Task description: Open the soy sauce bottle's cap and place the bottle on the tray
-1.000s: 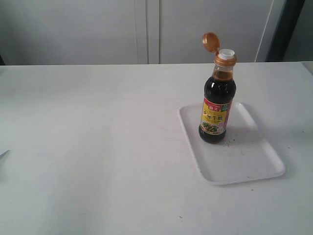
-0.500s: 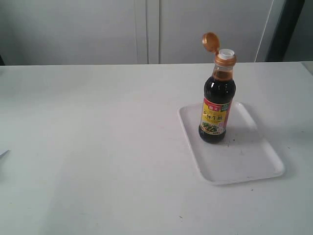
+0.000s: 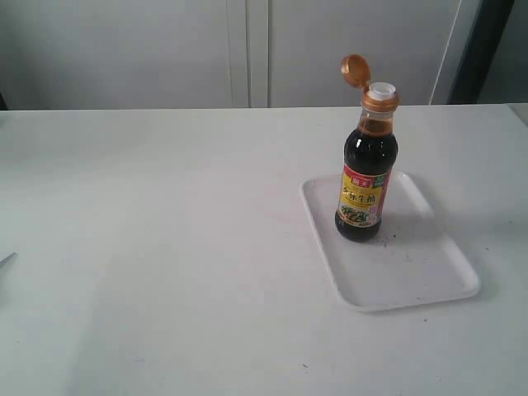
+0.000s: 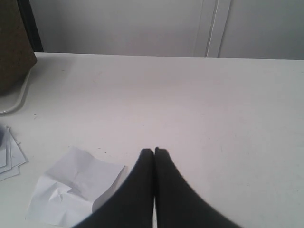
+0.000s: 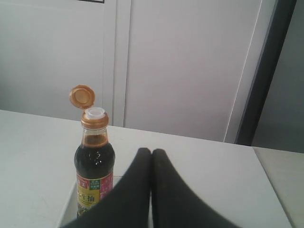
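The soy sauce bottle (image 3: 363,194) stands upright on the tray (image 3: 412,280), toward the desk's (image 3: 165,247) right edge, with its cap (image 3: 355,71) flipped back off the white spout. Being tall, narrow-based and open, it would probably spill if an arm brushed it. Dark sauce fills it up into the neck, and the tray holds nothing else. The left fingers (image 4: 142,180) and right fingers (image 5: 164,190) are each pressed together, holding nothing, clear of the bottle.
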`<state>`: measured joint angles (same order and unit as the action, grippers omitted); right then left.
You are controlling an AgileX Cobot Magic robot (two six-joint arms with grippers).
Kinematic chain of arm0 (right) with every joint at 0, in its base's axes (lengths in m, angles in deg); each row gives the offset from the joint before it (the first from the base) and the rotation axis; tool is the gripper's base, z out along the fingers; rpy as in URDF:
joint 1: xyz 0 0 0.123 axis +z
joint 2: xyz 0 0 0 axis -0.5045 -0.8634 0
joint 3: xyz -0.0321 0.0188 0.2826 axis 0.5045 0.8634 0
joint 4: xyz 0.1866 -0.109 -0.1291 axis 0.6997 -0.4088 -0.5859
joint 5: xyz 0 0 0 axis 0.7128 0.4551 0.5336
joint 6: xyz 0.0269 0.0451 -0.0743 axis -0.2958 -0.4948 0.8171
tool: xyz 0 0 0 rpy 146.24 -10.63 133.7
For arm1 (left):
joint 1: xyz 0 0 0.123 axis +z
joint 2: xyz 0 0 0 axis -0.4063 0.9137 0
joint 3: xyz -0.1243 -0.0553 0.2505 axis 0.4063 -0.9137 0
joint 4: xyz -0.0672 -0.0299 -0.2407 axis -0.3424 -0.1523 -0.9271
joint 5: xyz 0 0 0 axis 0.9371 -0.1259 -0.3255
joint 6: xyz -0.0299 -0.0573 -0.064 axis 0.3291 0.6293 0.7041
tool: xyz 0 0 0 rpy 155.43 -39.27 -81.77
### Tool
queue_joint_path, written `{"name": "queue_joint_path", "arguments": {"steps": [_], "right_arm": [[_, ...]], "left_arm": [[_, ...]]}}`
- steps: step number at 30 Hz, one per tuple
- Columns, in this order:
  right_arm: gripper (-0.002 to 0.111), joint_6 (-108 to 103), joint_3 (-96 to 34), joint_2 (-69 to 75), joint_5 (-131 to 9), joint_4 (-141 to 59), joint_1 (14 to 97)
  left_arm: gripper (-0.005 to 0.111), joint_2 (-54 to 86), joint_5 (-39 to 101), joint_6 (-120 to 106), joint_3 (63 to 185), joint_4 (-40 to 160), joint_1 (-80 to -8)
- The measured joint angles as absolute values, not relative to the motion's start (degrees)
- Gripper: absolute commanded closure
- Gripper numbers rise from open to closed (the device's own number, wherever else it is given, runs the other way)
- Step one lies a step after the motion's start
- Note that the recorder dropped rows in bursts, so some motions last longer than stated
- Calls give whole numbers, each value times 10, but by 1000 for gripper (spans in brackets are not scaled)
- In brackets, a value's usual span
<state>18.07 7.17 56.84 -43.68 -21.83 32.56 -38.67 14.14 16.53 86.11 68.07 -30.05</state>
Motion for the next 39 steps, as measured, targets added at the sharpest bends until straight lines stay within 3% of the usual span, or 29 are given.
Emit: {"name": "queue_joint_path", "arguments": {"steps": [15,39], "right_arm": [[108,181,72,568,-438,-218,326],[108,181,72,568,-438,-218,326]], "left_arm": [[107,-389,148,151,857,682,-300],[107,-530,229,-15,664,583,-300]]}}
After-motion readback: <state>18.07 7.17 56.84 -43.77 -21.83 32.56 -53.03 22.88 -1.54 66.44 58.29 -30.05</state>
